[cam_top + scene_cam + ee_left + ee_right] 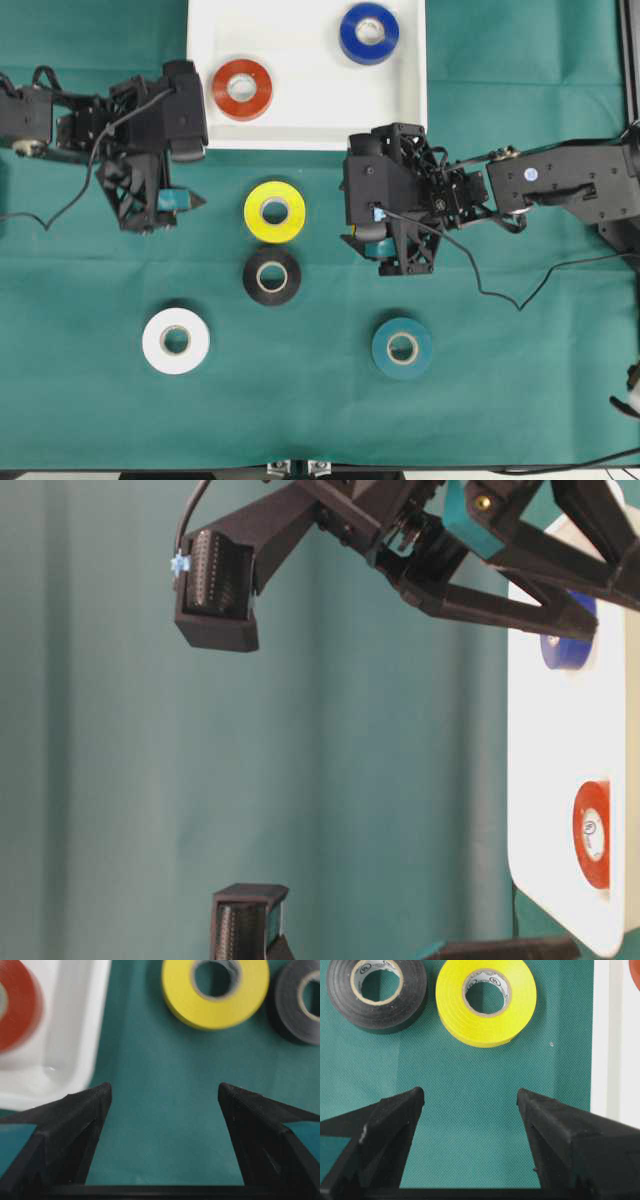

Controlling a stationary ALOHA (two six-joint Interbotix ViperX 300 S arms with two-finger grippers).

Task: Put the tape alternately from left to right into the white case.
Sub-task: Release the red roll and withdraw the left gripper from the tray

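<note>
**Two rolls in the tray, four on the cloth, both sets of fingers spread and empty**

The large shallow white plastic case [310,120] with rounded corners lies at the top of the green cloth-covered surface [520,400]. Inside it lie the red ring-shaped tape roll [242,89], near its left edge, and the blue tape roll [369,33], toward its upper right; the two are well apart.

On the cloth below the case, the yellow tape roll [274,211] lies with the black tape roll [271,276] just beneath it, seemingly touching. Lower down, the white tape roll [176,341] lies to the left and the teal tape roll [402,347] to the right, well apart.

The left gripper [164,1094] hovers beside the case's lower left corner, its fingers [90,1105] released wide with only cloth between them. The right gripper [470,1096] sits right of the yellow roll, fingers [402,1105] likewise spread and grasping nothing.
</note>
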